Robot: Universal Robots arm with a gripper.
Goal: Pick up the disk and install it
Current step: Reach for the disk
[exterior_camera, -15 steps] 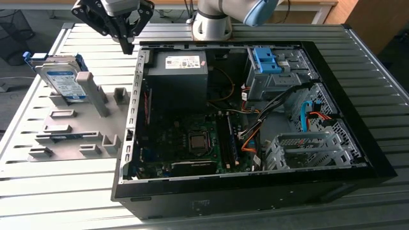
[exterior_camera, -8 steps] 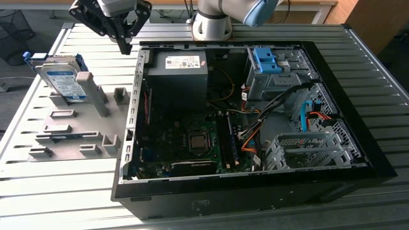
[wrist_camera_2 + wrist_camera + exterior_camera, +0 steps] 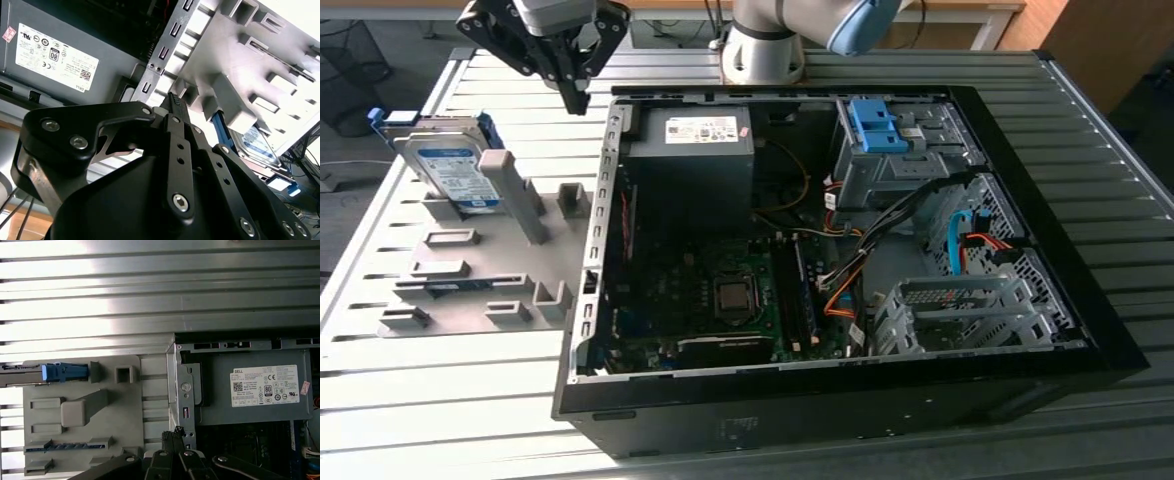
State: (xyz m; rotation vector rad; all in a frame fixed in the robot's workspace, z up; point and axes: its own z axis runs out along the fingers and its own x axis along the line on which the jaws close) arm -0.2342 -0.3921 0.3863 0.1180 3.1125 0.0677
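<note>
The disk [image 3: 450, 165] stands on edge in a slot of the grey holder [image 3: 487, 268], which lies on the slatted worktop [image 3: 454, 400] to the exterior view's left of the open computer case [image 3: 1121, 340]. The second wrist view shows it slotted there too [image 3: 257, 145]. The claw [image 3: 574, 98] hangs above the gap between holder and case, apart from the disk, its fingers together and gripping nothing. By my reading the task has barely begun: the disk is neither picked up nor installed.
</note>
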